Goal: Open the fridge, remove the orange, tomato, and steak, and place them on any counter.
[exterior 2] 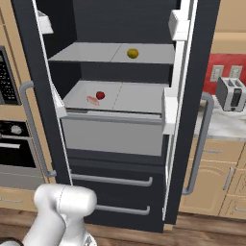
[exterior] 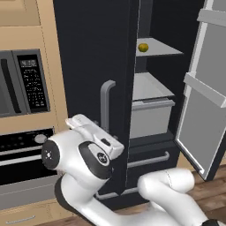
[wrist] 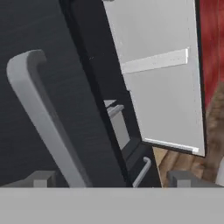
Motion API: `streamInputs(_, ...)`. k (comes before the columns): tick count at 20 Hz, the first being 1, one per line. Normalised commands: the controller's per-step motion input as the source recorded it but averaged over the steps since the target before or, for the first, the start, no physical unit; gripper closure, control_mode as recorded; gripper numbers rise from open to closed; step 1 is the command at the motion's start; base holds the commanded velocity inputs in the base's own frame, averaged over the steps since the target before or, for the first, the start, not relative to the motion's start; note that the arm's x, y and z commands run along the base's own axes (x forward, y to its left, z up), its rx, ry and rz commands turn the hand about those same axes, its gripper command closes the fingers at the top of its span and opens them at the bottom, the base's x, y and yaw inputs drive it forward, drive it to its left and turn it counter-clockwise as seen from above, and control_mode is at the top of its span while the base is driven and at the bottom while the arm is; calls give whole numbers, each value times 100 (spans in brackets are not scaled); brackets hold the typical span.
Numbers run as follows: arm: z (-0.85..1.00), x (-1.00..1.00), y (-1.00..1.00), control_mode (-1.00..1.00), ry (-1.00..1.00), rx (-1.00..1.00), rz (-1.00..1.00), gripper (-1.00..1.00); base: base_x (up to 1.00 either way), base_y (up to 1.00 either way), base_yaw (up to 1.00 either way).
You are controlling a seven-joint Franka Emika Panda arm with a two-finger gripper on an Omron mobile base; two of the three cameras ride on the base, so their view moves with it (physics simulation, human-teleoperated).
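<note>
The tall, very dark navy-black double-door fridge point(exterior 2: 120, 144) stands with both doors swung open, its pale grey shelves exposed and its drawers shut below. The left door point(exterior: 95, 75), seen from outside in the left base view, carries a long grey bar handle point(exterior: 106, 103); the right door point(exterior: 205, 88) shows its pale inner lining. The white arm's two-finger gripper point(wrist: 111, 180) sits close against the outer face of the left door, just beside that handle point(wrist: 43, 118), with its dark tips spread wide and nothing between them.

Step in hand, as judged: the doors appear wide enough, so the work now is to bring the hand round the door edge into the cavity. This is best done by drawing clear of the handle first, then approaching a shelf level from the front, so the fingers do not catch the door edge or the shelf lip.

The small flat pinkish-red steak point(exterior 2: 92, 100) and the small glossy red tomato point(exterior 2: 100, 95) lie just beside each other on the left of the lower shelf; which touches which cannot be told. The small round yellowish-orange orange point(exterior 2: 132, 53) rests on the upper shelf, also visible in the left base view point(exterior: 142, 47). All three lie inside the fridge, well apart from the gripper, which is outside the left door. The white-grey marbled counter point(exterior 2: 226, 122) lies to the right of the fridge.
</note>
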Motion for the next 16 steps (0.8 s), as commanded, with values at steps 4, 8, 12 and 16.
streamInputs(4,0,-32,-86,-100,-6,32,17,-100,0,0,0)
streamInputs(8,0,-11,-77,-100,0,37,29,-100,0,0,0)
streamInputs(12,0,-23,-52,-100,0,34,46,-100,0,0,0)
streamInputs(16,0,-19,-28,-100,0,23,45,-100,0,0,0)
